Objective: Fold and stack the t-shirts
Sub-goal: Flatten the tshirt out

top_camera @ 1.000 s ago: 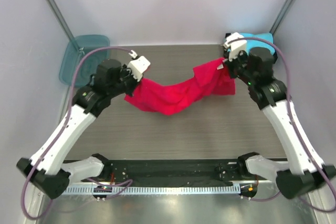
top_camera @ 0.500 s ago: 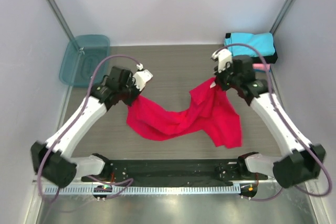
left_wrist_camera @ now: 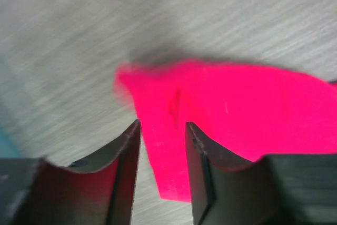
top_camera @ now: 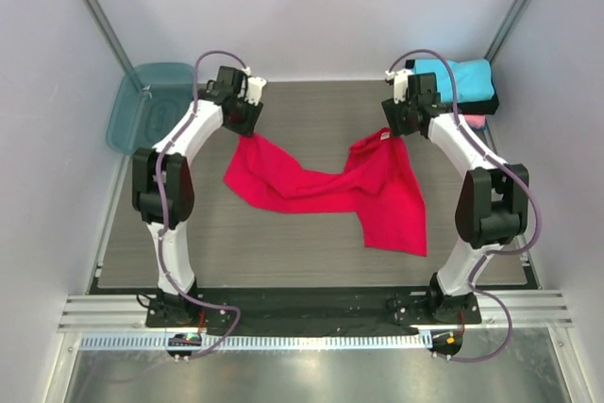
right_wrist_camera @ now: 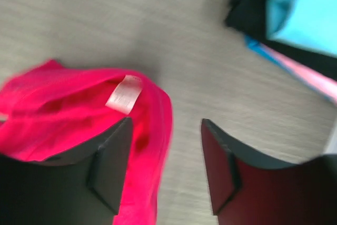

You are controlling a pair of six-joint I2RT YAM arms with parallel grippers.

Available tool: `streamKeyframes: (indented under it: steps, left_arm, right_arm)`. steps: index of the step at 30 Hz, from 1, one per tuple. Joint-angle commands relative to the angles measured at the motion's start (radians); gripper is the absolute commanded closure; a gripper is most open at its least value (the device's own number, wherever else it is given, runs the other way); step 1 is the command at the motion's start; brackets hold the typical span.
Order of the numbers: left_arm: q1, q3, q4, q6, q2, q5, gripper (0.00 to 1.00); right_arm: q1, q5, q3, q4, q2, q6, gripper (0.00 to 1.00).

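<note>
The bright red t-shirt lies crumpled and twisted across the middle of the table. My left gripper hovers over its back left corner, jaws open; in the left wrist view that red corner lies on the table below and between the open fingers. My right gripper hangs open over the collar; the white neck label shows beside the left finger, with bare table in the gap. A folded stack sits at the back right: cyan on top, black and pink beneath.
A translucent teal plastic bin stands at the back left, off the table's edge. Grey walls and slanted metal posts close in the back corners. Both arm bases sit on the rail at the near edge.
Both grippers have opened and let go of the red t-shirt, which hung between them and now lies on the table. Both arms swung toward the back.
</note>
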Motion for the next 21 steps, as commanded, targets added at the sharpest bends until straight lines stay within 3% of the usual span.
streamKeyframes:
  steps: [1,6,8,13,21]
  left_arm:
    - [-0.005,-0.007,0.022,-0.003,-0.091,-0.044,0.57]
    - [-0.005,-0.159,-0.007,-0.041,-0.197,0.035,0.5]
    - [-0.005,-0.198,-0.026,-0.058,-0.195,0.097,0.5]
    - [-0.003,-0.184,-0.052,-0.081,-0.107,0.171,0.53]
    - [0.014,-0.1,-0.033,-0.092,0.013,0.126,0.57]
  right_arm:
    - [-0.012,0.087,0.089,0.057,-0.025,0.011,0.38]
    - [-0.013,0.02,-0.014,0.057,-0.144,0.043,0.34]
    - [-0.013,-0.086,-0.061,0.042,-0.175,0.043,0.34]
    - [-0.009,-0.18,-0.103,-0.016,-0.21,0.018,0.34]
    - [-0.01,-0.2,-0.105,-0.036,-0.226,0.015,0.34]
